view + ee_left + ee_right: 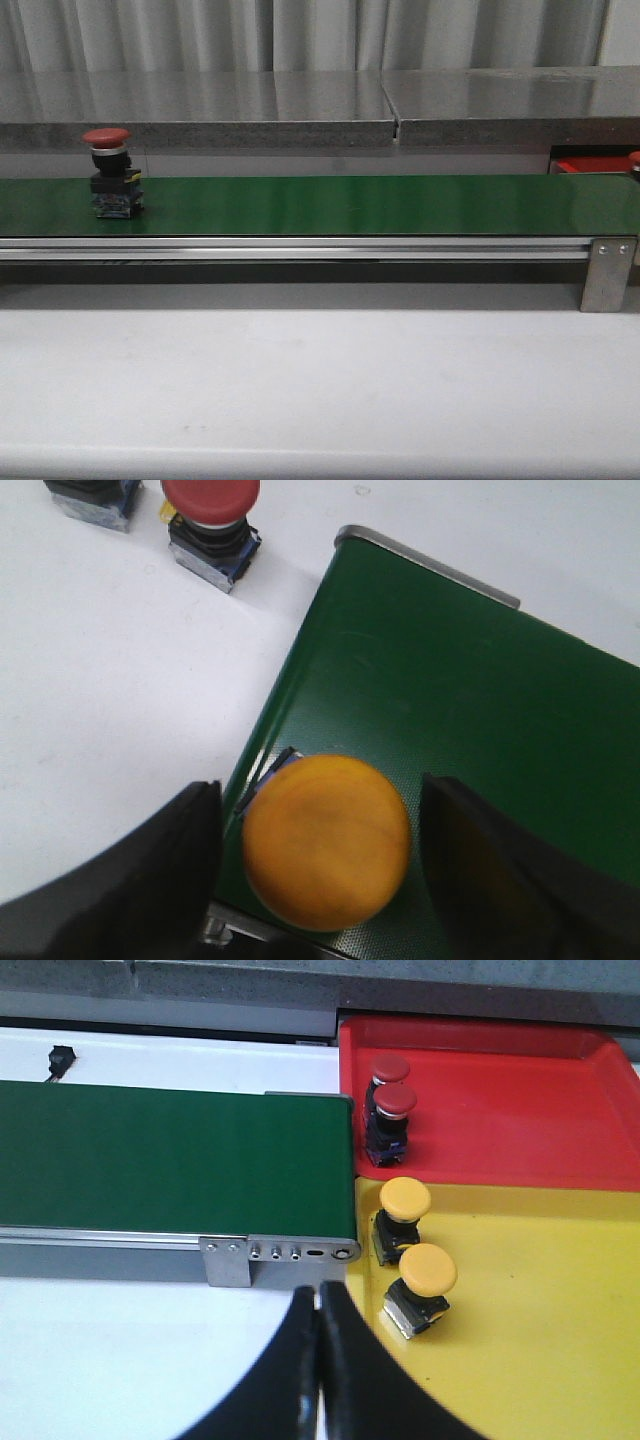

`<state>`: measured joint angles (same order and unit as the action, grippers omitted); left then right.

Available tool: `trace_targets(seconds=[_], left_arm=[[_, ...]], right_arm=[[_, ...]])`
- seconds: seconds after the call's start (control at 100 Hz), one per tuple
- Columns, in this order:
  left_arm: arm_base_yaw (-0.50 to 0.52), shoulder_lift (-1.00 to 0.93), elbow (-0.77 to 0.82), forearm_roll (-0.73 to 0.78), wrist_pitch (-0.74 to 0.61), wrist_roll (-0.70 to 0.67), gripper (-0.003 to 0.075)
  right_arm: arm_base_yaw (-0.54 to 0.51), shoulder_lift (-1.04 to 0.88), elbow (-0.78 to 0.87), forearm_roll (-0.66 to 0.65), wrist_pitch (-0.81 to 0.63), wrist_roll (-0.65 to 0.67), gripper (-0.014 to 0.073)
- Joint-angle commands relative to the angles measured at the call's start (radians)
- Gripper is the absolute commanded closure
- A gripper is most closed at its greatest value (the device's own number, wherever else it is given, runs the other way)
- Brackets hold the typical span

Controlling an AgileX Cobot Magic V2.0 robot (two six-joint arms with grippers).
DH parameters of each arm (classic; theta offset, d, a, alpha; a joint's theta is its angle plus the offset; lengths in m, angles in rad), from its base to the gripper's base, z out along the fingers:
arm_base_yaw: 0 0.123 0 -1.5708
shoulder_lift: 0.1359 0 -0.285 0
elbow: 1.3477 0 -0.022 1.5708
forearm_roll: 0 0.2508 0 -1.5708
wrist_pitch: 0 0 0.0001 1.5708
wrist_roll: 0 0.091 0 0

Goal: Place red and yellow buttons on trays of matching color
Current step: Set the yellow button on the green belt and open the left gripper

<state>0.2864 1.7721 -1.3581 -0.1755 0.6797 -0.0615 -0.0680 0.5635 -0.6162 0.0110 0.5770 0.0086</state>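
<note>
Your left gripper (325, 865) is open around a yellow button (327, 842) at the green belt (480, 720) end, letting it go (right gripper (318, 1360) is shut, empty). Next, leave it on the belt, bound for the yellow tray (540, 1360); the red tray (500, 1110) adjoins it.

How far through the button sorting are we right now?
Sorted: two red buttons on the red tray, two yellow ones on the yellow tray. In hand: yellow button between the open left gripper fingers. Left: red button on the belt, at least two more buttons on the table by the belt end.
</note>
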Motion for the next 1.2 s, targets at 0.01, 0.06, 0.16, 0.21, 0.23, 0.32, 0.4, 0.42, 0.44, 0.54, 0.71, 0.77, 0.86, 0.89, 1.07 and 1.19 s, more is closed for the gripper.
trace_targets(seconds=[0.01, 0.06, 0.16, 0.21, 0.23, 0.32, 0.4, 0.42, 0.44, 0.54, 0.71, 0.77, 0.86, 0.89, 1.07, 1.19], left_arm=[[-0.007, -0.059, -0.025, -0.015, -0.047, 0.001, 0.0237], [-0.007, -0.062, -0.025, -0.015, -0.047, 0.001, 0.0237], [-0.007, -0.081, -0.025, -0.015, -0.047, 0.001, 0.0237], [-0.007, -0.096, -0.025, -0.015, -0.047, 0.001, 0.0237], [-0.007, -0.103, -0.025, -0.015, -0.047, 0.001, 0.0237], [-0.008, -0.142, -0.025, -0.015, -0.047, 0.004, 0.0237], [-0.012, -0.179, -0.025, -0.015, -0.04, 0.005, 0.0239], [-0.015, -0.188, -0.025, -0.015, -0.04, 0.007, 0.0239], [-0.02, -0.198, -0.025, -0.015, -0.038, 0.008, 0.0239], [-0.048, -0.243, -0.025, -0.015, -0.031, 0.029, 0.0248], [-0.127, -0.314, -0.01, -0.015, -0.035, 0.05, 0.0435], [-0.161, -0.342, 0.012, -0.015, -0.037, 0.05, 0.054], [-0.204, -0.384, 0.051, -0.011, -0.047, 0.051, 0.0715], [-0.217, -0.397, 0.069, -0.008, -0.049, 0.052, 0.0738], [-0.291, -0.492, 0.164, -0.008, -0.071, 0.056, 0.0741], [-0.339, -0.551, 0.231, -0.008, -0.078, 0.062, 0.0741]], right_arm=[[0.0, 0.0, -0.026, -0.011, -0.069, -0.009, 0.0711], [0.0, 0.0, -0.026, -0.011, -0.069, -0.009, 0.0711], [0.0, 0.0, -0.026, -0.011, -0.069, -0.009, 0.0711], [0.0, 0.0, -0.026, -0.011, -0.069, -0.009, 0.0711], [0.0, 0.0, -0.026, -0.011, -0.069, -0.009, 0.0711], [0.0, 0.0, -0.026, -0.011, -0.069, -0.009, 0.0711], [0.0, 0.0, -0.026, -0.011, -0.069, -0.009, 0.0711], [0.0, 0.0, -0.026, -0.011, -0.069, -0.009, 0.0711], [0.0, 0.0, -0.026, -0.011, -0.069, -0.009, 0.0711], [0.0, 0.0, -0.026, -0.011, -0.069, -0.009, 0.0711], [0.0, 0.0, -0.026, -0.011, -0.069, -0.009, 0.0711], [0.0, 0.0, -0.026, -0.011, -0.069, -0.009, 0.0711], [0.0, 0.0, -0.026, -0.011, -0.069, -0.009, 0.0711], [0.0, 0.0, -0.026, -0.011, -0.069, -0.009, 0.0711], [0.0, 0.0, -0.026, -0.011, -0.069, -0.009, 0.0711], [0.0, 0.0, -0.026, -0.011, -0.069, -0.009, 0.0711]])
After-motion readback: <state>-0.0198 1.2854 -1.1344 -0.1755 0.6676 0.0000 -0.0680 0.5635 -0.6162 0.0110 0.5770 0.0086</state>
